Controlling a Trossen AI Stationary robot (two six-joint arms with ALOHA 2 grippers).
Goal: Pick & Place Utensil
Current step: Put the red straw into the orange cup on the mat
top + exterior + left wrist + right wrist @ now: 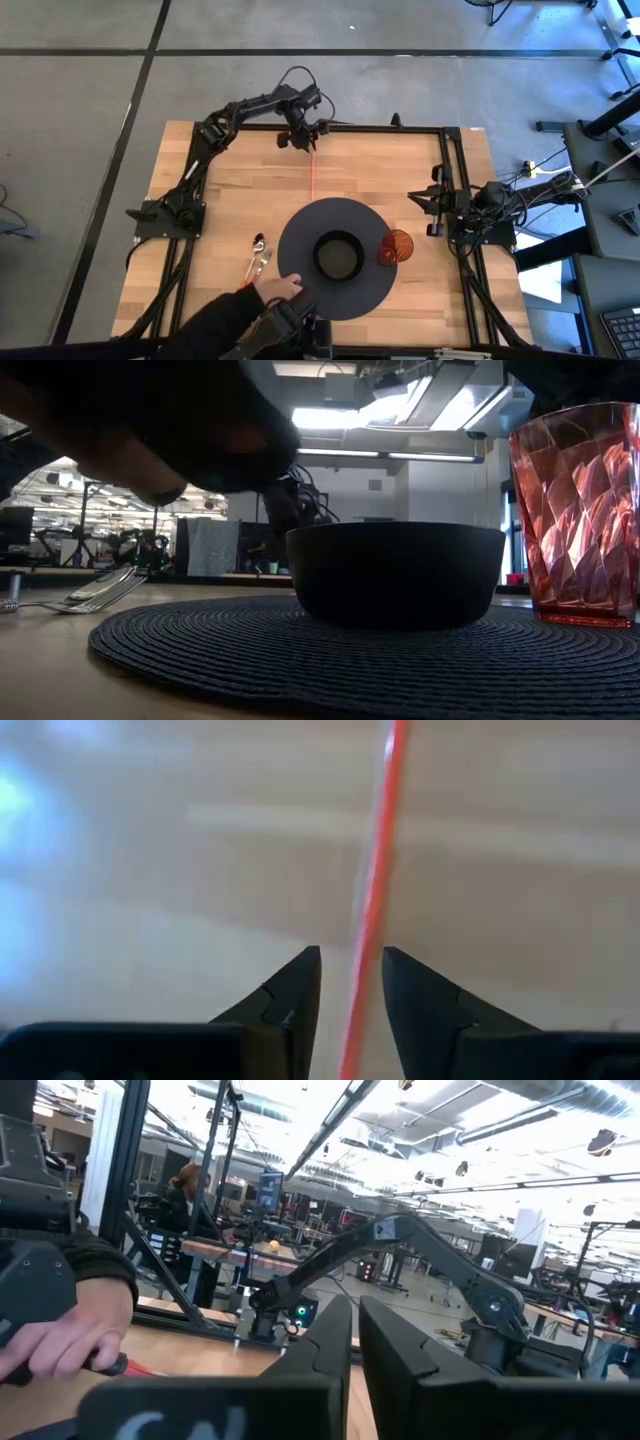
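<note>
**Scene being set; no pick begun**

High view: the utensils (259, 259), a spoon and what looks like a fork, lie on the table (230, 190) just beside the left edge of the round dark placemat (337, 258). A dark bowl (338, 256) sits at the mat's centre and a red tumbler (396, 246) stands at its right edge. A person's hand (276, 290) reaches in from the near side, close to the utensils and the mat rim. The left claw (300, 137) hangs over the far edge of the table above a thin red line (311, 175), well apart from the utensils. The right claw (425, 200) waits at the right side rail. I judge the task not yet started: the next move calls for the hand to clear, then one arm to travel to the utensils.

Low view: the utensils lie at the left, the bowl and tumbler on the mat. A dark blurred mass fills the upper left, probably the person's hand and sleeve, hiding much behind it.

Left wrist view: the left claw's fingers (290, 995) stand slightly parted with nothing between them; the red line runs past on bare wood.

Right wrist view: the right claw's fingers (325, 1340) are near together, released, gripping nothing. The person's hand shows at the left edge, cut off; what it holds I cannot make out.
</note>
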